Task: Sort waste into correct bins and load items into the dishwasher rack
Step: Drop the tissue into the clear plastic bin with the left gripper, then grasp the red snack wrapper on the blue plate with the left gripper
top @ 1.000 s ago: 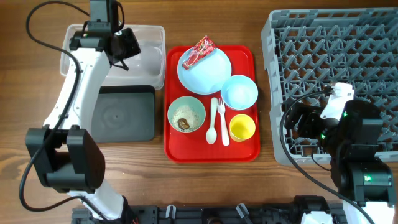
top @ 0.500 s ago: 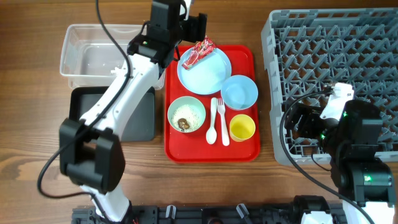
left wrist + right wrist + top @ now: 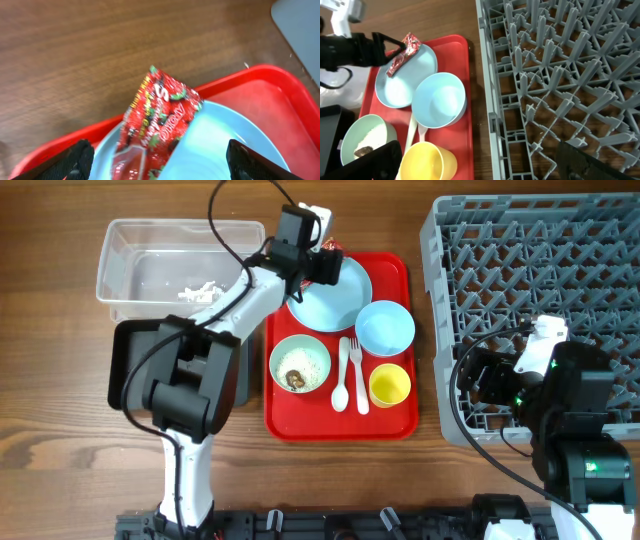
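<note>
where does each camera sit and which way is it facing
Overhead: above the table, facing down on red tray, rack, left arm, right arm.
Left wrist: behind the left gripper, facing down at the wrapper on the blue plate; open fingertips at bottom corners.
Right wrist: behind the right gripper, facing tray and rack; open fingertips at bottom corners.
Shared: all show the wrapper on the plate.

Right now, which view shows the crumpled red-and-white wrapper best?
Left wrist: crumpled red-and-white wrapper close up, on the round light blue plate. Overhead: left arm hides most of it. Right wrist: small, far off.
</note>
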Action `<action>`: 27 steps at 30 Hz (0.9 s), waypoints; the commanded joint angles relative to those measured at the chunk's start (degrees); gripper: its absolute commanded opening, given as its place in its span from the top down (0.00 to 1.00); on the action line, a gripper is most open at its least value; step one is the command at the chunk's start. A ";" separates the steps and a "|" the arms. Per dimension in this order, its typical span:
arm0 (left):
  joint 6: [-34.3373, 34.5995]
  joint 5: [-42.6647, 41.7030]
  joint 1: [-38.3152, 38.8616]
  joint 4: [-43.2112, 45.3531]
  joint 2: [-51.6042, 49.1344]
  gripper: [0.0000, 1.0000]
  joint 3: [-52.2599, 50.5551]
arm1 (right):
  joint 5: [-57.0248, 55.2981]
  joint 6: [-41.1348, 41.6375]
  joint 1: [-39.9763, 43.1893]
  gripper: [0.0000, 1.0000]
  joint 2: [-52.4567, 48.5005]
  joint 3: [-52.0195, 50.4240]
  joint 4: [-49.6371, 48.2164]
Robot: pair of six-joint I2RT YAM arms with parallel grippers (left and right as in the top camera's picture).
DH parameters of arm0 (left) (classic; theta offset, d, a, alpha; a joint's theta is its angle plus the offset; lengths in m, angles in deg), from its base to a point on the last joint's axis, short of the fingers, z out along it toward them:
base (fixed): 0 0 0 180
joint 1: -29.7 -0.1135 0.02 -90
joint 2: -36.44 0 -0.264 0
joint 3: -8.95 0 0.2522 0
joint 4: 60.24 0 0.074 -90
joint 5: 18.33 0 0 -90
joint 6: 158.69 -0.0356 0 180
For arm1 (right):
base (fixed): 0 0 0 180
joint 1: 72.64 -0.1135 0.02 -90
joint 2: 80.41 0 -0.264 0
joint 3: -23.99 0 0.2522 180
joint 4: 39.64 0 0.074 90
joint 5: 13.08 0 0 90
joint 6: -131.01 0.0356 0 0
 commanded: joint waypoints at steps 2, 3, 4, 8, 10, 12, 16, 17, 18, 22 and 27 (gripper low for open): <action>-1.05 -1.11 1.70 -0.70 -2.78 0.16 0.07 | 0.17 -0.98 -0.24 0.00 0.00 1.55 -0.04; -1.07 -1.09 1.88 -1.22 -3.32 0.16 0.07 | 0.17 -0.96 -0.24 0.00 0.00 1.55 -0.04; -1.07 -1.09 1.99 -1.40 -4.09 0.16 0.07 | 0.17 -0.98 -0.24 0.00 0.00 1.55 -0.04; -1.09 -1.01 1.97 -0.44 -4.61 0.16 0.07 | 0.17 -0.98 -0.24 0.00 0.00 1.55 -0.11; -1.09 -0.85 1.97 -0.02 -4.13 0.17 0.09 | 0.17 -1.01 -0.24 0.00 0.00 1.55 -0.26; -1.09 -0.87 1.97 -0.04 -3.19 0.20 0.09 | 0.17 -1.01 -0.24 0.00 0.00 1.55 -0.22; -1.09 2.60 1.92 -2.16 -0.50 0.22 0.09 | 0.17 -0.98 -0.24 0.01 0.00 1.55 -0.24; -1.09 3.52 1.92 -2.16 -0.15 0.22 0.09 | 0.17 -0.98 -0.24 0.00 0.00 1.55 -0.24; -1.09 3.91 1.92 -2.21 0.11 0.22 0.09 | 0.17 -1.01 -0.24 0.00 0.00 1.55 -0.24; -1.11 3.98 2.08 -2.14 0.46 0.20 0.09 | 0.17 -1.01 -0.22 0.00 0.00 1.55 -0.37; -1.09 5.81 1.92 -2.86 0.26 0.19 0.07 | 0.17 -0.98 -0.24 0.00 0.00 1.55 -0.44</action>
